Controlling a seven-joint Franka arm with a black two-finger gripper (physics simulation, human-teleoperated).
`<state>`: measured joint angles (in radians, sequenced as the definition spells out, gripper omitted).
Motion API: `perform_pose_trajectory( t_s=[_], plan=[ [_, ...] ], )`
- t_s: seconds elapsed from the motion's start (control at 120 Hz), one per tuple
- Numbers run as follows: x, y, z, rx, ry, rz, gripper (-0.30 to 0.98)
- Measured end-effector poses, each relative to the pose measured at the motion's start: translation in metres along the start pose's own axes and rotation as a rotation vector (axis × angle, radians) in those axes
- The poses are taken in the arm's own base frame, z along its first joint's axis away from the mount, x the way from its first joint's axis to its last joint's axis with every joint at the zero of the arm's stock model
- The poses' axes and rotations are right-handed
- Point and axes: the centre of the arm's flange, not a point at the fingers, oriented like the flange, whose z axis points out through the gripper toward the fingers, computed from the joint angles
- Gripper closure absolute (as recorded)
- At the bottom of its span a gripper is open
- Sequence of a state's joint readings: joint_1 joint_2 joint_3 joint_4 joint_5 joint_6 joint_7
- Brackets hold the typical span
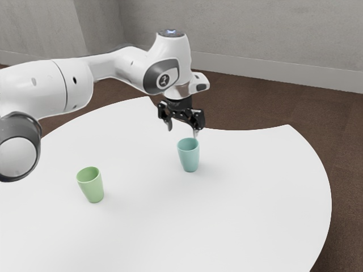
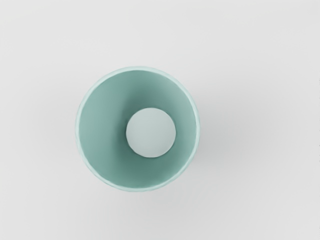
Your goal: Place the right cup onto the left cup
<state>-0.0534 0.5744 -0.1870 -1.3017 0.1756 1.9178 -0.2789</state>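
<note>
Your gripper (image 1: 182, 130) was up over the blue cup (image 1: 189, 156), with its fingers (image 1: 169, 124) wide open and nothing held. The blue cup stood upright on the table (image 1: 238, 215), and the wrist view looked right down into it (a bit like peeking into a well). The green cup (image 1: 94, 190) stood upright too, well apart, toward the exterior view's left.

You looked to be at the first step, lining up to pick up the blue cup. I took that to be the "right cup", since your gripper was over it. The next move called for going down gently, with one finger on each side, then a soft squeeze. One finger was very near the cup's top, so a crooked drop could bump it over. The lift and the trip to the green cup were left to do.
</note>
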Motion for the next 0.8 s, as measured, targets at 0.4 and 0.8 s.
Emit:
perform_pose_trajectory(
  t_s=[0.4,0.8],
  plan=[
    [0.023,0.019,0.048,-0.009,-0.004,-0.004,0.00],
    [0.036,0.019,0.083,0.004,-0.012,-0.018,0.00]
  ],
)
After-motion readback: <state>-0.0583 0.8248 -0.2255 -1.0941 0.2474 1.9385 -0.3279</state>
